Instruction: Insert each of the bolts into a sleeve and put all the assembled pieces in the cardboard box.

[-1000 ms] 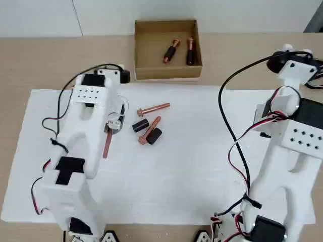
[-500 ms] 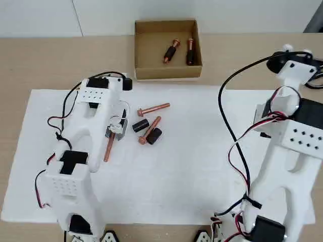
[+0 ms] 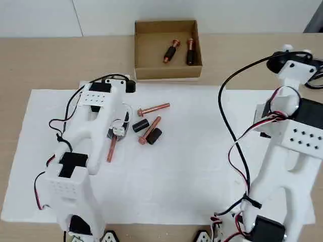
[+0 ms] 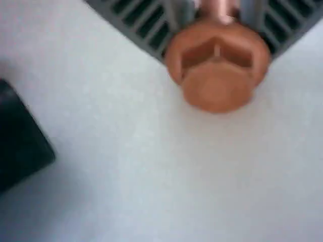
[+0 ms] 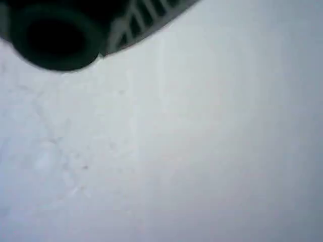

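Over the mat (image 3: 192, 166), left gripper (image 3: 117, 130) pinches a copper bolt (image 3: 111, 149) near its head, looks stiff, slick, light; right gripper (image 5: 65, 30) clamps a sleeve (image 5: 53, 40)

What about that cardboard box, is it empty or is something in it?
Not empty. The cardboard box holds two pieces lying on its floor: one bolt in a black sleeve and another beside it.

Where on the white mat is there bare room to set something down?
Bare: the white mat between the loose sleeves and the right arm. Crowded: around the left gripper, its held bolt and the loose bolts.
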Motion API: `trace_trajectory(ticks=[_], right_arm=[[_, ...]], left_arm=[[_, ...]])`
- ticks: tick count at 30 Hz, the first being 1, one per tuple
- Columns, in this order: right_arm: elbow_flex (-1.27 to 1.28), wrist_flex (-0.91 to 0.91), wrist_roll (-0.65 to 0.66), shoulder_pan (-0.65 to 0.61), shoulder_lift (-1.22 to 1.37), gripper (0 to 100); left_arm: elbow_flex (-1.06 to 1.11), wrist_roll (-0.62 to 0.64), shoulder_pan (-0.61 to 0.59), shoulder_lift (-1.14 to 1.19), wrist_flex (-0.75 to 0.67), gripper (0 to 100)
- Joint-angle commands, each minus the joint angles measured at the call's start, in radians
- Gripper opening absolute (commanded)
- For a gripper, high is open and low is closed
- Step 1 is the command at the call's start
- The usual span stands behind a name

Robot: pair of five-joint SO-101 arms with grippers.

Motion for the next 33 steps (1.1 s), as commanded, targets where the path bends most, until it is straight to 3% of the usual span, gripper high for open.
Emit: trace_trajectory(ticks=[1,5,16,25,29,33], right_arm=[[-0.009,-0.013,0.003,-0.002,-0.038,0.4],[-0.009,-0.015,0.003,-0.004,-0.038,0.4],[-0.009,-0.016,0.003,-0.021,-0.070,0.4],[0.043,-0.051,0.009,-0.294,-0.447,0.6],[0.216,-0.148,0.009,-0.412,-0.568,0.5],[0.430,-0.251,0.009,-0.435,-0.650,0.4]], left_arm=[[0.001,-0.005,-0.011,-0.009,-0.012,1],[-0.013,-0.005,-0.012,-0.015,-0.009,1],[-0.209,-0.005,-0.012,-0.292,0.172,1],[-0.189,0.003,-0.005,-0.542,0.278,1],[-0.151,0.006,-0.006,-0.692,0.270,1],[-0.148,0.120,-0.005,-0.818,0.249,1]])
